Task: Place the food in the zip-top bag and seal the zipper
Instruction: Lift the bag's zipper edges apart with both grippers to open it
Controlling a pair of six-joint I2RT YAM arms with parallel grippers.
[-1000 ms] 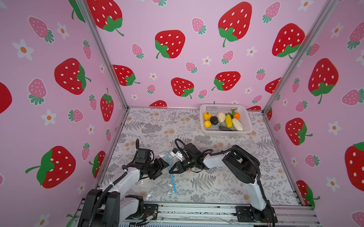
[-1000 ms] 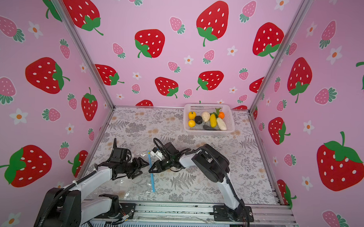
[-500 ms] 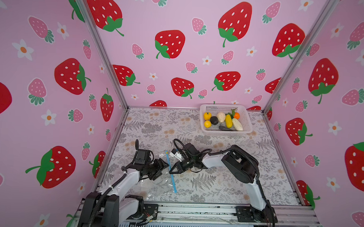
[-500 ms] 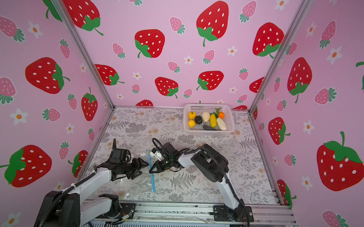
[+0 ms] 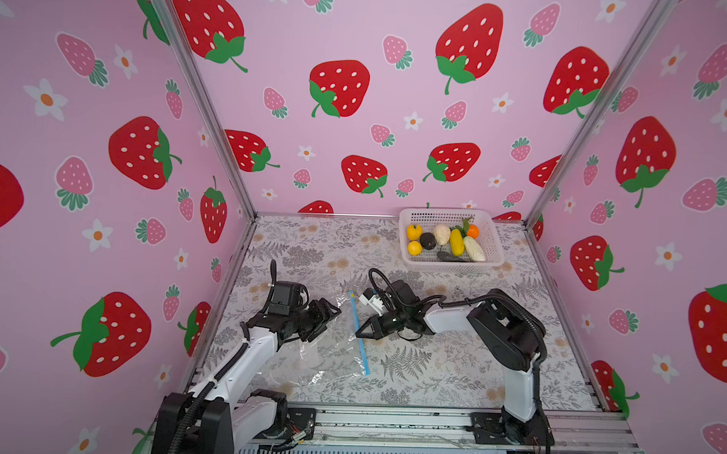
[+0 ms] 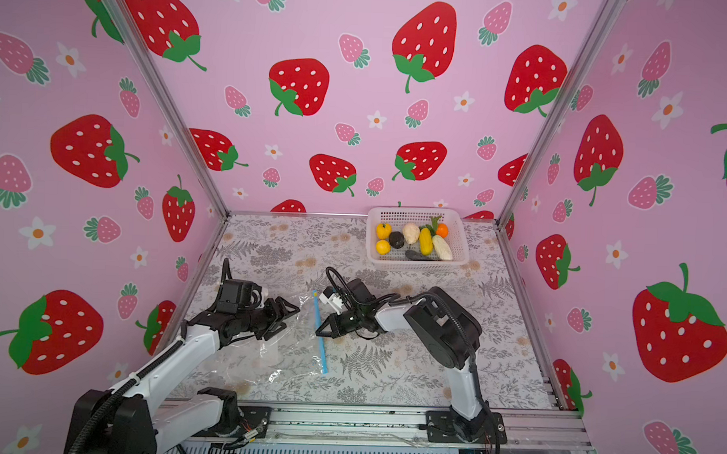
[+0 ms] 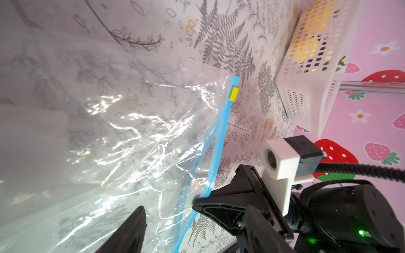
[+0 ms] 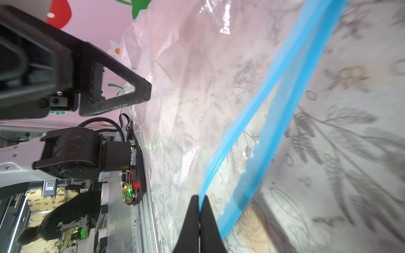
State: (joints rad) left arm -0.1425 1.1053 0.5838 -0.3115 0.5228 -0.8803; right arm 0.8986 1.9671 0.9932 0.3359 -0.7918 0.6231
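Note:
The zip-top bag (image 5: 319, 361) (image 6: 280, 358) lies flat and crinkled on the table in both top views. Its zipper (image 5: 361, 340) (image 6: 321, 347) is a light blue strip with a yellow end (image 7: 233, 93). My right gripper (image 5: 358, 335) (image 6: 318, 333) (image 8: 198, 197) is shut on one lip of the blue strip, and the mouth gapes slightly beside it. My left gripper (image 5: 328, 318) (image 6: 289, 317) hovers open over the bag's far left part, holding nothing. The food (image 5: 444, 237) (image 6: 411, 236) lies in the white basket (image 5: 412, 216) (image 6: 379, 215).
The basket stands at the back right of the patterned table, well away from both arms. Pink strawberry walls and metal posts (image 5: 216, 119) close in three sides. A metal rail (image 5: 388, 420) runs along the front edge, where both arm bases sit.
My right gripper's jaws have closed on the bag's blue edge and moved slightly right and back. The left arm has risen.

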